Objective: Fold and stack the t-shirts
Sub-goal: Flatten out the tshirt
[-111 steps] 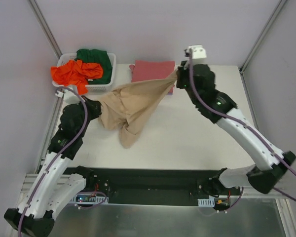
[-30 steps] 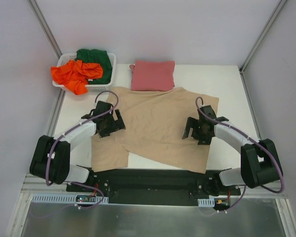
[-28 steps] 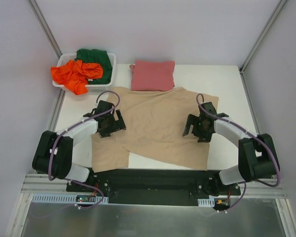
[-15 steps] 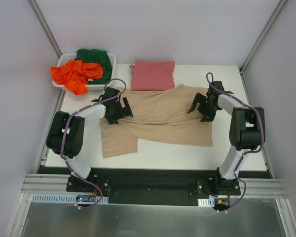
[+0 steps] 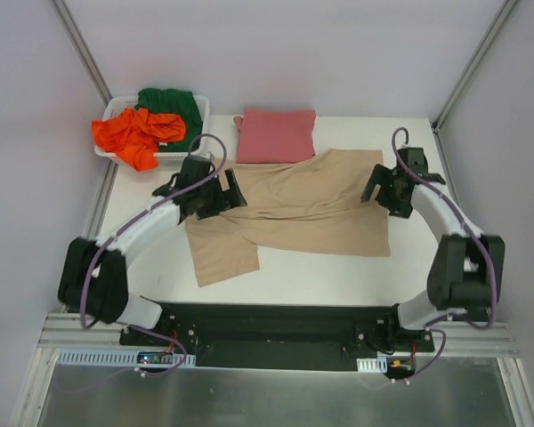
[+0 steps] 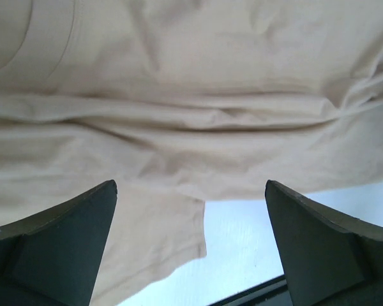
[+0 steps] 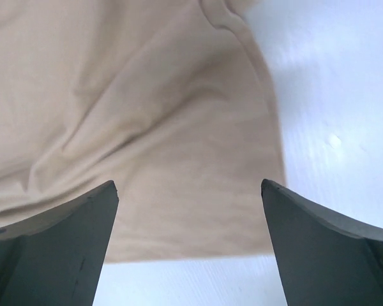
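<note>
Top external view: the tan-beige t-shirt [image 5: 294,209] lies spread and creased on the white table [image 5: 338,271], about mid-table, with 1 part reaching toward the near left. The left gripper [image 5: 212,197] sits over the shirt's left edge and the right gripper [image 5: 389,187] over the middle of its right edge. Both have their jaws wide apart and neither grips the cloth. Just beyond the shirt's far edge lies the pinkish-red t-shirt [image 5: 276,135], folded into a neat rectangle; I cannot tell whether the 2 touch. At the far left corner stands a white slotted basket [image 5: 202,120]. The dark green t-shirt [image 5: 173,105] is bunched inside it, and the orange t-shirt [image 5: 133,133] is draped over its near left rim.

Left wrist view: the 2 dark fingers [image 6: 57,248] stand far apart at the bottom corners. Tan cloth fills most of the frame, wrinkled in long folds running left to right. A strip of white table shows at the lower right, with a dark edge at the very bottom.

Right wrist view: the fingers [image 7: 57,248] are again spread wide with nothing pinched. Below them lies a rumpled tan panel ending in a straight edge, with bare white table to its right and along the bottom.
</note>
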You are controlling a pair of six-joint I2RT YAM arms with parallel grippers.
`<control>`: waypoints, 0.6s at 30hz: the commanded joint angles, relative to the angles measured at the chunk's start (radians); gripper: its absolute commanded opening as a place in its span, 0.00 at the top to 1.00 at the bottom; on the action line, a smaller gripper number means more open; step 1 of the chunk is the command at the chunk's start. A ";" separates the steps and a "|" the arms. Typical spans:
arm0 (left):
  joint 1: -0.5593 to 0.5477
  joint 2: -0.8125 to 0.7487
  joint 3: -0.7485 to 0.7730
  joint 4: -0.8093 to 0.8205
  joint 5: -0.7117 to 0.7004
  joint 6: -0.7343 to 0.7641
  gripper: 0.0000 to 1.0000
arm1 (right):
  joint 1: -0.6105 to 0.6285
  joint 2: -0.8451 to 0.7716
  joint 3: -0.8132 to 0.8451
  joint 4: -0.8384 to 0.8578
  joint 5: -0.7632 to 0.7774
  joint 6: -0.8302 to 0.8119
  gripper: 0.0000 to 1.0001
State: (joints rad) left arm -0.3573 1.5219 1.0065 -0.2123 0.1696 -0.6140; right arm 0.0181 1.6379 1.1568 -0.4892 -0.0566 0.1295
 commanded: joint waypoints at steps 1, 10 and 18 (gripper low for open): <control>-0.014 -0.256 -0.156 -0.110 -0.108 -0.064 0.01 | -0.003 -0.297 -0.165 -0.014 0.162 0.018 0.04; -0.016 -0.638 -0.471 -0.334 -0.171 -0.200 0.01 | -0.015 -0.666 -0.434 -0.028 0.314 0.102 0.04; -0.087 -0.638 -0.537 -0.371 -0.154 -0.276 0.05 | -0.014 -0.718 -0.474 0.006 0.336 0.091 0.04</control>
State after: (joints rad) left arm -0.3885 0.8600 0.4679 -0.5491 0.0235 -0.8295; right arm 0.0078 0.9249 0.6815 -0.5098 0.2413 0.2077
